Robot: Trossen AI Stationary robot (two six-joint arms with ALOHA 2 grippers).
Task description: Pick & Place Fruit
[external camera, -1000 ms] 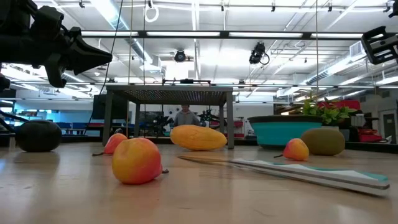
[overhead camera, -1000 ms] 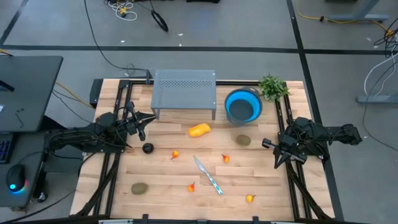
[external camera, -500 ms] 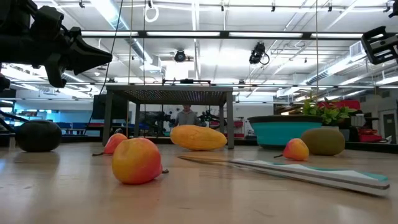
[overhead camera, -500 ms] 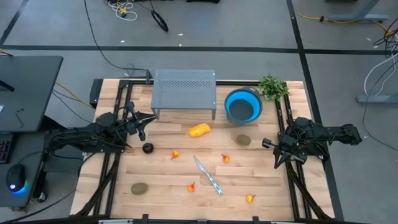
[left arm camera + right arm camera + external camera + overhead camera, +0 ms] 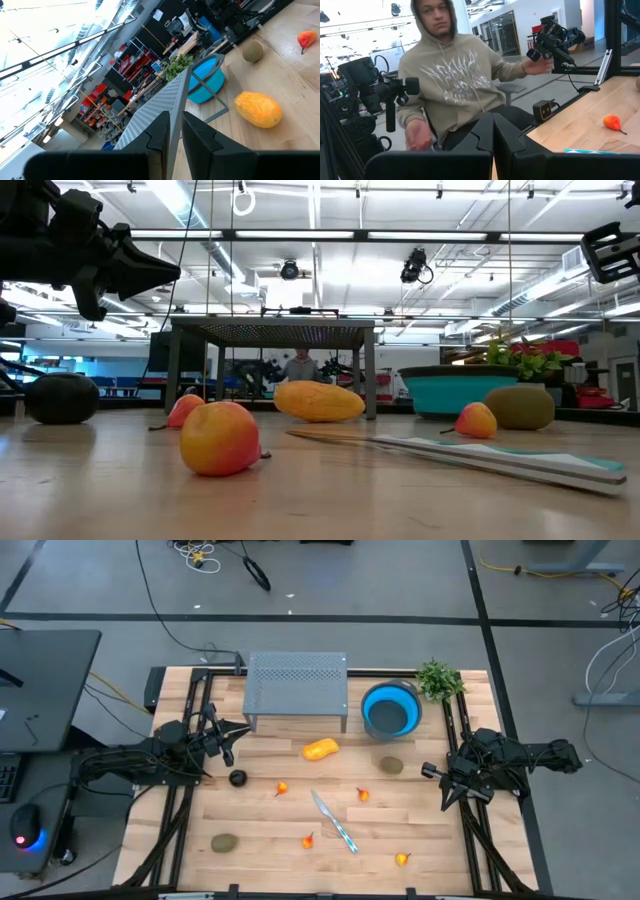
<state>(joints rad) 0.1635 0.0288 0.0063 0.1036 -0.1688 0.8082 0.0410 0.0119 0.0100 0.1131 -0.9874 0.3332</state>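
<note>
The fruit lies loose on the wooden table: a yellow-orange oblong piece (image 5: 320, 749), a dark ball (image 5: 237, 778), two brownish-green ovals (image 5: 391, 766) (image 5: 224, 842) and several tiny orange-red pieces such as one (image 5: 282, 789). My left gripper (image 5: 244, 728) hovers level at the table's left side, above and beyond the dark ball. It is shut to a narrow slit (image 5: 175, 117) and holds nothing. At the right side, near one oval, my right gripper (image 5: 428, 772) hovers level, shut (image 5: 493, 117) and empty.
A grey perforated stand (image 5: 296, 685) and a blue bowl (image 5: 390, 710) stand at the far edge, with a green plant (image 5: 438, 680) at the far right corner. A teal-handled knife (image 5: 335, 822) lies mid-table. A person in a hooded sweatshirt (image 5: 455, 75) sits beyond the table.
</note>
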